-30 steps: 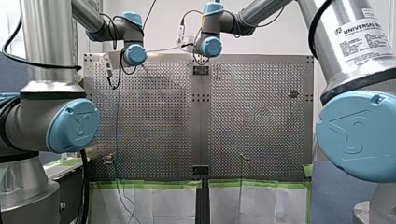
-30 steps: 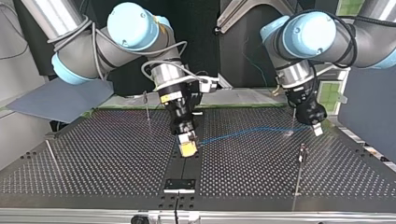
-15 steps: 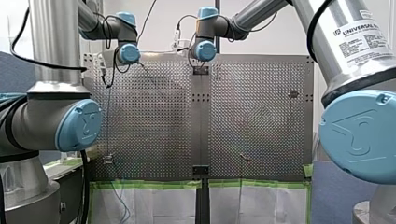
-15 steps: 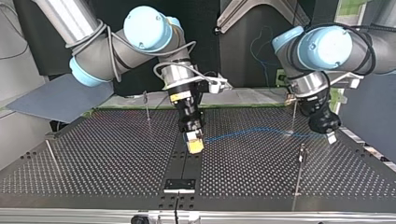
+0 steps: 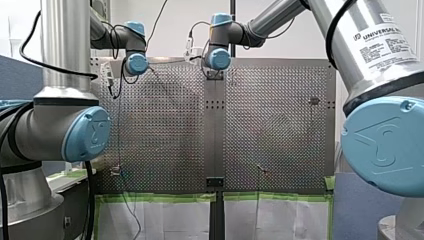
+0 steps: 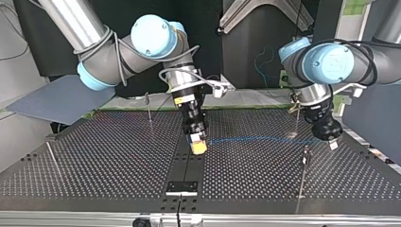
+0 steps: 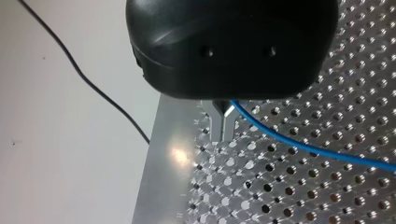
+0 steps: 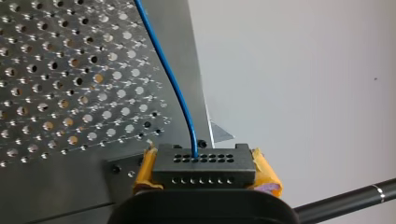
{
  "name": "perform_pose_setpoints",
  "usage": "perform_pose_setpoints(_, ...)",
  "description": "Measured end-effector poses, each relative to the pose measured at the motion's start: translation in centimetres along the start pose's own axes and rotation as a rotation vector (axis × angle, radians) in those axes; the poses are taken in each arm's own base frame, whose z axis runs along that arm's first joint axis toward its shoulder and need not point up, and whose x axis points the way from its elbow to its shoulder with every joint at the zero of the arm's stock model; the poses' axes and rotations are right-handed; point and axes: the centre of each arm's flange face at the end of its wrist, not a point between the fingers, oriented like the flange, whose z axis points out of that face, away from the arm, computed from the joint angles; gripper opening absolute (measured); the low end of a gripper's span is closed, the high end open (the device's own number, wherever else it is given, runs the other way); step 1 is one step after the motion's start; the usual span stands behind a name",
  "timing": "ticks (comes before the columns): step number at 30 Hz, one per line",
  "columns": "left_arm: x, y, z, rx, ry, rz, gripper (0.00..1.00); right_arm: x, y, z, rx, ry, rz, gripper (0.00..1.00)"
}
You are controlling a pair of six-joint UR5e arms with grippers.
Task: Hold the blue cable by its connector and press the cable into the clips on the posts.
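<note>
Closest in, the right wrist view shows you the right claw (image 8: 204, 175) clamped on the black connector (image 8: 204, 164), its yellow pads (image 8: 144, 170) hard against both ends. The blue cable (image 8: 168, 74) leaves a hole in the connector's face and runs off over the perforated surface (image 8: 56, 70). Only the left wrist view tells you about the left claw (image 7: 222, 135): its metal fingers (image 7: 215, 126) are pressed together, the cable coming out at their root, pinched there. The top view gives you the whole span instead. Nearest stands a post (image 6: 305, 161), apart from the cable; beyond it the cable stretches almost level, low over the surface, from right claw to left claw. A second post (image 6: 297, 116) rises just behind that line; you cannot tell whether they touch. In the front view the wrist joints (image 5: 218, 59) at the surface's far end hide both claws.
</note>
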Motion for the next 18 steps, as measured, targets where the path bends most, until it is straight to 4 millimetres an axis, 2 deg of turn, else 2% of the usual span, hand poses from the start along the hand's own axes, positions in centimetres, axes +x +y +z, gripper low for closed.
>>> perform_pose_setpoints(9,-0.8,0.3,1.3,0.024,-0.014,-0.001,0.00,-0.2,-0.4,0.4,0.011,0.003,0.002,0.00)
perform_pose_setpoints(18,-0.5,0.4,2.6,0.033,-0.013,0.004,0.00,0.0,-0.1,0.7,0.006,0.007,0.001,0.00)
